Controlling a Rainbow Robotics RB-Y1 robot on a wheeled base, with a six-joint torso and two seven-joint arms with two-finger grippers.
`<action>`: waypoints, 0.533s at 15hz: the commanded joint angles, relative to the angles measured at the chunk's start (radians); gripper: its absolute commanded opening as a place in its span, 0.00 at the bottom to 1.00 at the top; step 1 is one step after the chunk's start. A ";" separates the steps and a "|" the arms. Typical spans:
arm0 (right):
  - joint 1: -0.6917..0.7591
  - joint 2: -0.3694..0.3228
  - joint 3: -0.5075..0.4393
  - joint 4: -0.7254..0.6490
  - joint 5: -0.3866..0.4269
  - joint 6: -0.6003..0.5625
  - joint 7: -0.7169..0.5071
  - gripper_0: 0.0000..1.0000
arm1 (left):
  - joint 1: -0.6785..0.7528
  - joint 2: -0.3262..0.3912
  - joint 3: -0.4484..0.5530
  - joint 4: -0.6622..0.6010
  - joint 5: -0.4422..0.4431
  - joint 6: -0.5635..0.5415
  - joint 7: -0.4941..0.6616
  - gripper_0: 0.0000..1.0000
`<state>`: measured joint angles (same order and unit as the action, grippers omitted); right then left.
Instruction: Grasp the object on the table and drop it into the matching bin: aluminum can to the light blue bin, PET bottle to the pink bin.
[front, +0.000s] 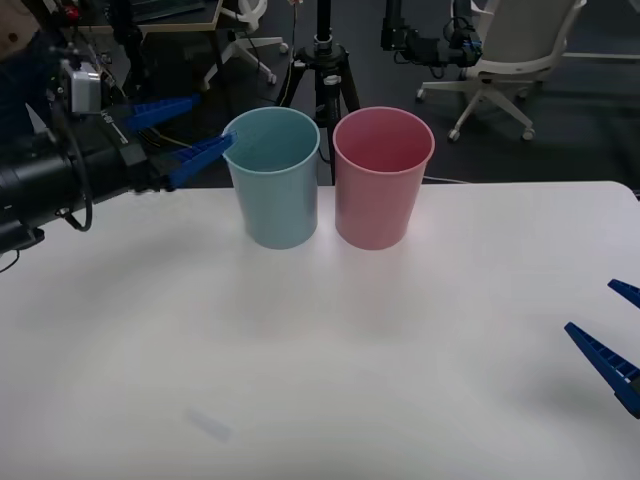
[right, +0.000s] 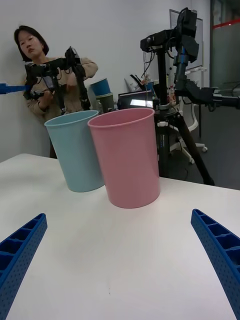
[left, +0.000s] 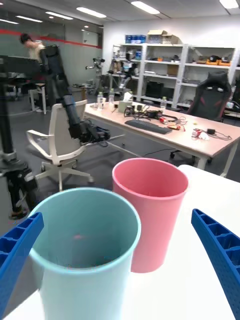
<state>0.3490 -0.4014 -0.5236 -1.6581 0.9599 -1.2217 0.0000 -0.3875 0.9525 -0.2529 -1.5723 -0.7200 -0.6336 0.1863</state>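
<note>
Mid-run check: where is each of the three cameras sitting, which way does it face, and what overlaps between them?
Front view: above the arms, looking down at the large white tabletop; left gripper open beside the tall pale blue plastic bin, right gripper open at the table's right edge.
Right wrist view: low over the table, facing the tall pink plastic bin; own blue fingers.
Left wrist view: raised at the blue bin's rim, facing across it; own fingers.
Shared: both bins.

The light blue bin (front: 273, 178) stands on the table (front: 320, 380) at its far side, and the pink bin (front: 382, 178) stands just beside it on the right.
</note>
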 joint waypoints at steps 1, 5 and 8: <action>0.000 0.000 0.000 0.000 0.000 0.000 0.000 1.00 | 0.107 0.002 0.075 -0.038 0.001 -0.032 -0.001 1.00; 0.000 0.000 0.000 0.000 0.000 0.000 0.000 1.00 | 0.214 -0.006 0.138 -0.038 -0.001 -0.117 -0.004 1.00; 0.000 0.000 0.000 0.000 0.000 0.000 0.000 1.00 | 0.322 -0.104 0.265 -0.077 -0.144 -0.156 0.001 1.00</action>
<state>0.3491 -0.4014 -0.5236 -1.6581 0.9599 -1.2217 0.0000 -0.0972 0.8882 -0.0357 -1.6372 -0.8050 -0.7720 0.1812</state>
